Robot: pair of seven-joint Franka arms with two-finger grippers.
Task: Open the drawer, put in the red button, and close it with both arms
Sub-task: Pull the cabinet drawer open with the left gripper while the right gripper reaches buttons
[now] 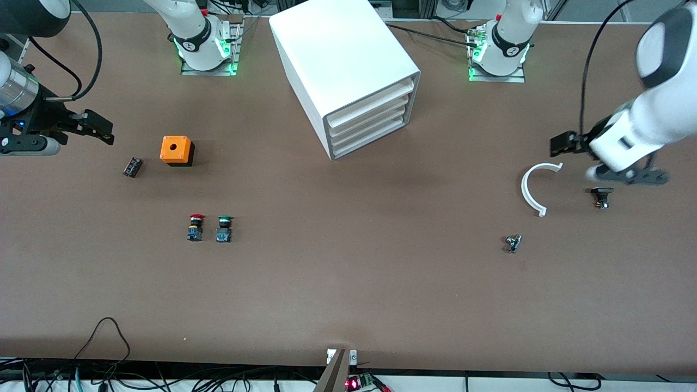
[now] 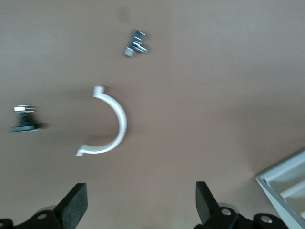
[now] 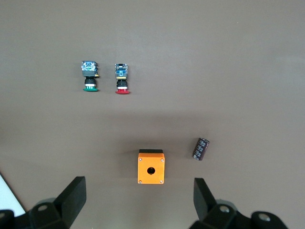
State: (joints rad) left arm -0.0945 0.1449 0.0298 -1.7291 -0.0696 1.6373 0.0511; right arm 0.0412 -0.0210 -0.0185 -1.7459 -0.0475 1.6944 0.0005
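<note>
Cabinet (image 1: 348,71) on the bench (image 1: 348,294); its four drawers, the top drawer included, are closed. Red button (image 1: 195,227) stands beside a green button (image 1: 224,228), nearer the camera than the orange box (image 1: 176,150). Left tool (image 2: 141,202) and right tool (image 3: 138,198) hover wide apart, empty.

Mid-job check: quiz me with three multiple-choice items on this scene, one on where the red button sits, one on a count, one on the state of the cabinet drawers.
1. The red button stands
A. beside the green button
B. on the orange box
C. in the cabinet

2. Drawer fronts on the cabinet:
A. two
B. four
C. five

3. The top drawer is
A. pulled out
B. shut
C. removed

Answers: 1 A, the two buttons stand side by side on the table; 2 B, four stacked fronts show; 3 B, all fronts sit level.
</note>
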